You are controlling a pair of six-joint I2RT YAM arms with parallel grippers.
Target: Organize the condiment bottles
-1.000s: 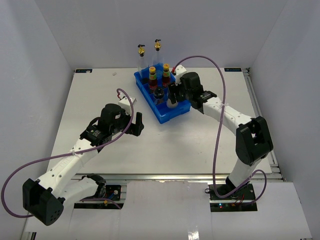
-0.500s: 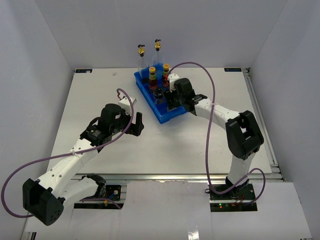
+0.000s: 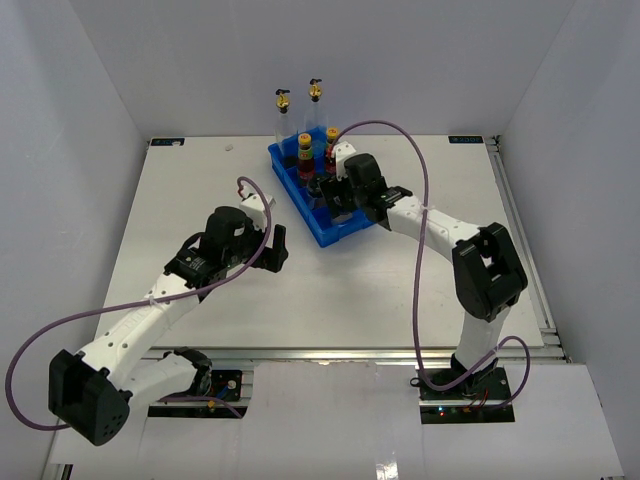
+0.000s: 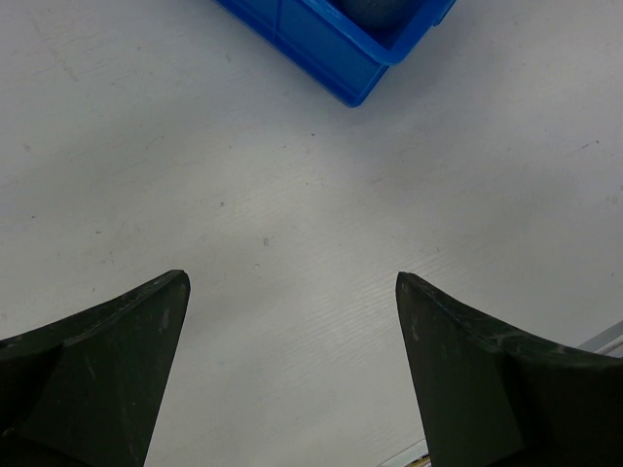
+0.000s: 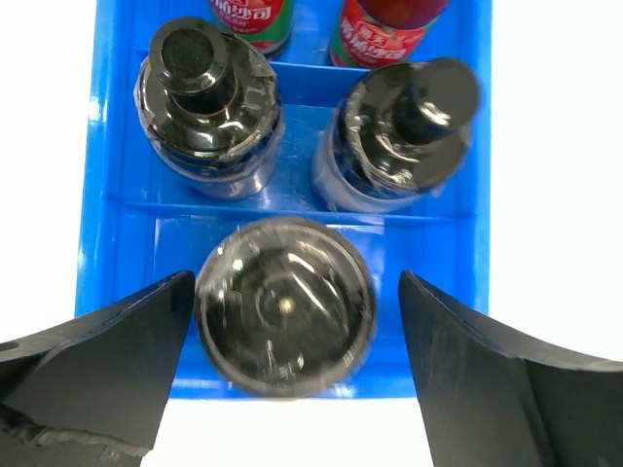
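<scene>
The white tabletop [image 3: 200, 180] is flat and matte, closed in by pale walls on three sides, with a metal rail along its right edge. A blue tray [image 3: 342, 236] sits directly on it, near the centre from left to right and toward the far edge, turned at an angle to the sides. Two tall clear bottles [image 3: 283, 125] rise at the tray's far end. Whether they stand on the tabletop or in the tray cannot be told.
</scene>
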